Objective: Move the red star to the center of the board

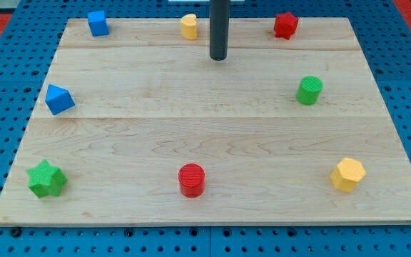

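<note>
The red star [285, 25] sits near the view's top edge of the wooden board [212, 128], right of the middle. My tip [218, 58] is the lower end of a dark rod that comes down from the view's top centre. The tip stands to the left of the red star and a little below it, well apart from it. A yellow block [188, 26] lies just up and left of the tip.
A blue cube [98, 23] is at the top left and a blue block [59, 99] at the left. A green star [46, 179] is at the bottom left. A red cylinder [191, 180] is at the bottom, just left of the middle; a yellow hexagon [348, 174] and green cylinder [309, 91] lie lower and right.
</note>
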